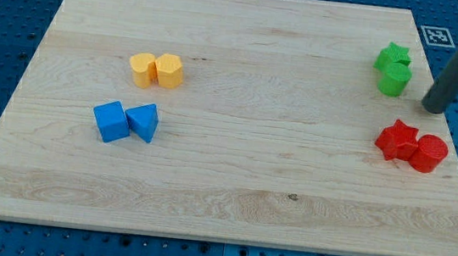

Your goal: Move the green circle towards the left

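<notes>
My tip (436,108), a bare rod with no fingers, sits just right of the green circle (395,79), so push straight left, clearing the green star (392,57) touching it.

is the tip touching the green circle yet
Apart. The camera view shows a strip of bare wood between my tip and the green circle; the tip sits to the circle's right, slightly lower in the view.

Two green blocks (394,69), two red blocks (412,146), two yellow blocks (156,70), two blue blocks (126,121).
</notes>
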Tool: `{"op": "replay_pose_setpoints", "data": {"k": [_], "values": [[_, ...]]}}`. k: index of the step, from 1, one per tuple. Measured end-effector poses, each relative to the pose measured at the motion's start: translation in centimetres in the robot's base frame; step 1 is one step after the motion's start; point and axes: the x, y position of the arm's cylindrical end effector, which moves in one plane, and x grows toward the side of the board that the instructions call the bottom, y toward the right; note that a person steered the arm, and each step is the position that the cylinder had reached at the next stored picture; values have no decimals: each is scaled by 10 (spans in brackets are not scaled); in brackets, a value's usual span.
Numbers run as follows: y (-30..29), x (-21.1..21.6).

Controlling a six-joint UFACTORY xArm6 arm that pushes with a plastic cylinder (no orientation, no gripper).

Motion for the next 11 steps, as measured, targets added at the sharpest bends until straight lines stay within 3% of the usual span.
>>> {"op": "replay_pose_setpoints", "data": {"k": [2,4,7,9,11], "values": [[11,-31],[-104,-33],[-105,-41],[-185,-49],[-185,-48]]}}
